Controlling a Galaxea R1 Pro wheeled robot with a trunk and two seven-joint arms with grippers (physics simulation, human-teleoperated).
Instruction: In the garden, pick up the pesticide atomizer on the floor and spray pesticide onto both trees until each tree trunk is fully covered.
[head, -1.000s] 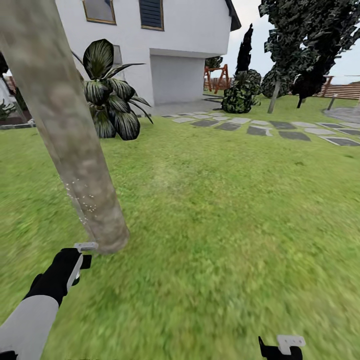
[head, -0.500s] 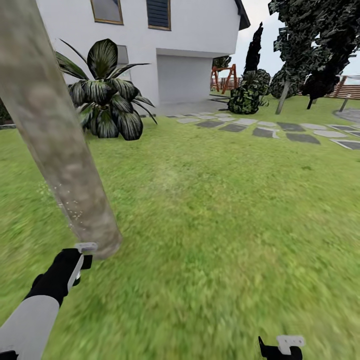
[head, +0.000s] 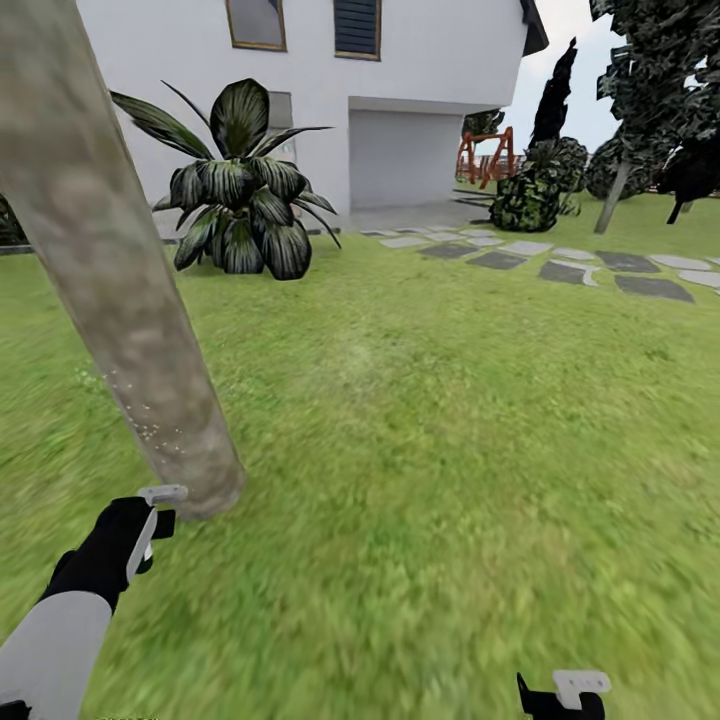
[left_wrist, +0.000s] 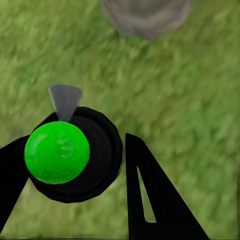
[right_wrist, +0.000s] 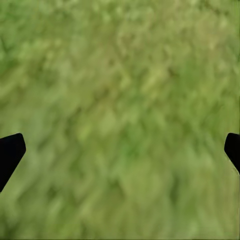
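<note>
In the head view the left end effector (head: 150, 520) sits at about seven o'clock, low over the grass floor (head: 450, 450), just beside the base of a thick mottled tree trunk (head: 120, 290) that leans up toward eleven o'clock. It is clenched around the pesticide atomizer (head: 162, 497), right by the foot of the trunk.

The left wrist view shows the grasp plainly: the atomizer (left_wrist: 75, 152) appears end-on as a bright green round top inside a black ring, with a grey nozzle tip pointing toward the trunk base (left_wrist: 147, 17), and one black finger (left_wrist: 150, 195) pressed against its side. Fine whitish specks of pesticide (head: 145, 425) dot the lower bark on the trunk's nine o'clock edge.

The right end effector (head: 562, 697) rests at five o'clock at the frame's bottom edge. In the right wrist view its fingertips (right_wrist: 10, 152) stand far apart at opposite borders, released, with blurry grass (right_wrist: 120, 120) between them.

Beyond, a broad-leaved plant (head: 240, 205) stands at eleven o'clock before a white house (head: 400, 90), and stepping stones (head: 560, 265) run toward two o'clock.
</note>
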